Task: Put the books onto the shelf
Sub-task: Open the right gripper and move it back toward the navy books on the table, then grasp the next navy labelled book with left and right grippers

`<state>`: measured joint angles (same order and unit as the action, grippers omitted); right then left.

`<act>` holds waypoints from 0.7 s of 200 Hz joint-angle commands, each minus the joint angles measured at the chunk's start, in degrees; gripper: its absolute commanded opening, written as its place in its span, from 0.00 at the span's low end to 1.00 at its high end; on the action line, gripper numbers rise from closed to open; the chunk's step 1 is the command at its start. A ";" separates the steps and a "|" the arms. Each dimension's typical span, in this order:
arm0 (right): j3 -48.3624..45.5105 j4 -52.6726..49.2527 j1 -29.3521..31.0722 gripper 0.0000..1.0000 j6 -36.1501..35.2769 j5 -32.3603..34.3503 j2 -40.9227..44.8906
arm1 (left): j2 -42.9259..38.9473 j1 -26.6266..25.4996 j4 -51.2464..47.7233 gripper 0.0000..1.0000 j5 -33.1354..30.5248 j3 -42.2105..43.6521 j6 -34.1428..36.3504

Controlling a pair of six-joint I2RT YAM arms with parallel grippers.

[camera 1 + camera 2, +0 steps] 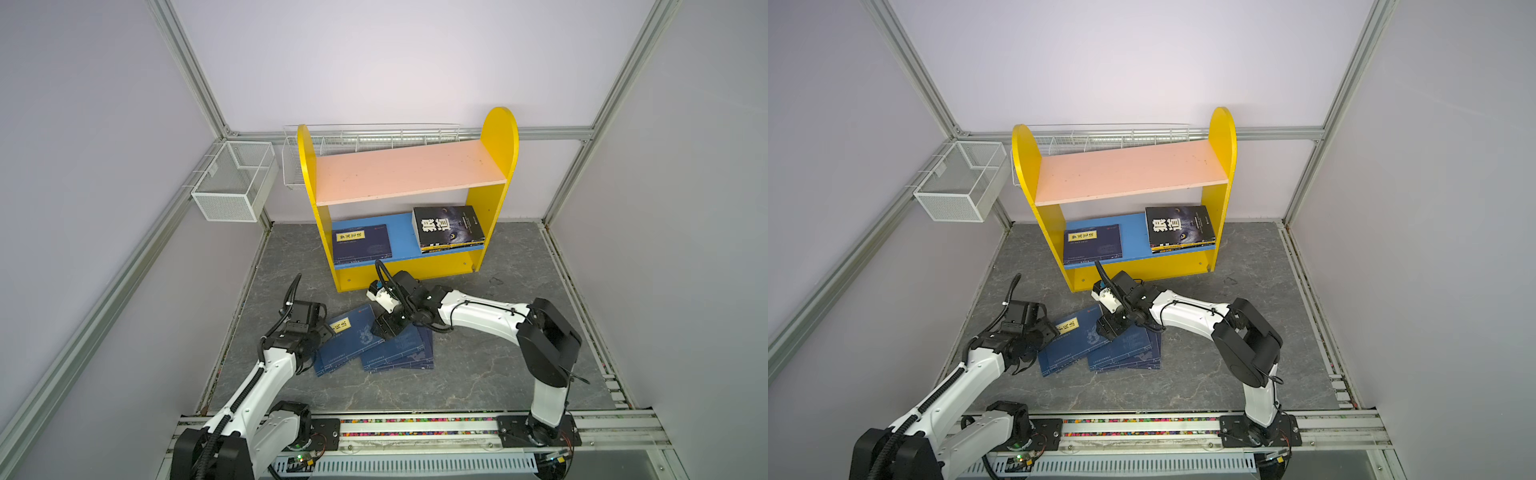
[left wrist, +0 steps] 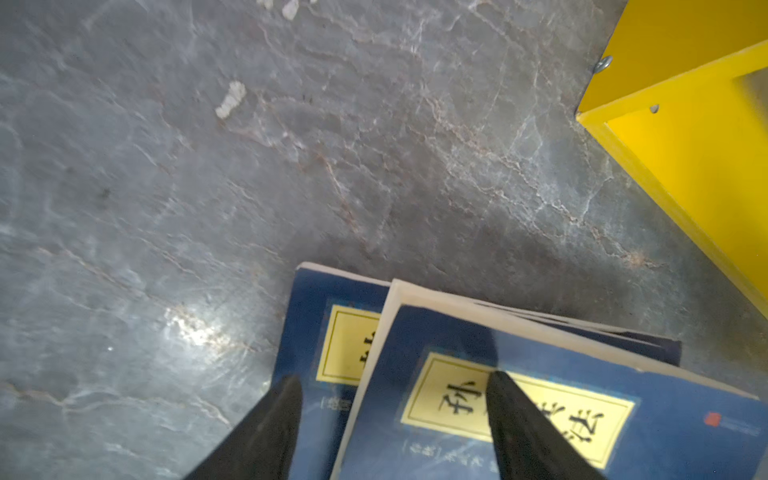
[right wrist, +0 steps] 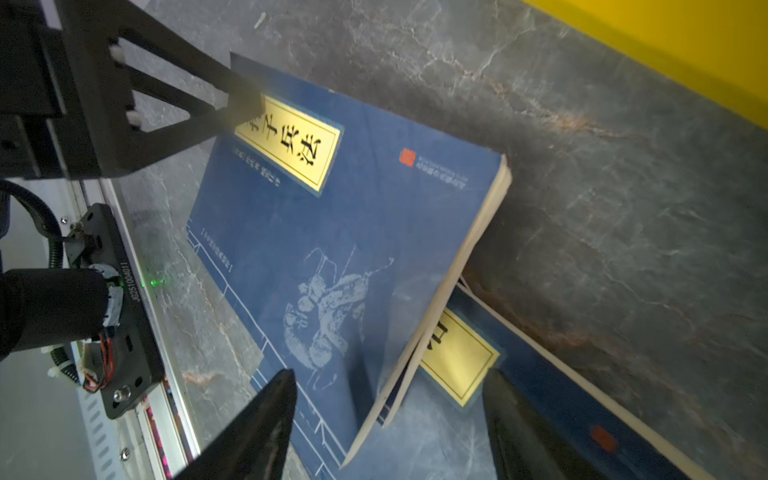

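left gripper (image 2: 394, 376) is resting with jaws apart over a corner of the top book (image 3: 353, 216), maybe touching it | right gripper (image 3: 390, 372) is hanging with jaws apart, holding nothing, over the books (image 1: 395, 353) lying on the desk (image 1: 478, 374) near the shelf (image 1: 409, 170) | risk: thin book sliding away when pinched

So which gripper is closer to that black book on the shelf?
Right. The right gripper is over the navy books in front of the shelf, toward the black book; the left gripper is at the pile's opposite edge, farther off.
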<state>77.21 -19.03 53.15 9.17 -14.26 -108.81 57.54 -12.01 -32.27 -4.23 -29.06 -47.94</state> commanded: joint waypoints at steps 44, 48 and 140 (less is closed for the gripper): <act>-0.15 1.35 -2.95 0.68 -0.94 -14.20 -2.97 | 7.93 0.23 4.65 0.53 9.77 -0.86 5.14; -0.07 1.36 -3.07 0.68 -0.84 -14.61 -3.15 | 8.82 0.24 4.63 0.51 10.61 -1.35 5.60; -5.48 9.73 -9.13 0.55 6.30 -19.99 0.59 | 18.20 -6.01 10.42 0.36 22.05 -7.37 11.44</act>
<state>73.52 -14.57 44.40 13.47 -30.13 -111.31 73.14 -13.91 -21.78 10.02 -34.57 -39.33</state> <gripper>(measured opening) 0.552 0.364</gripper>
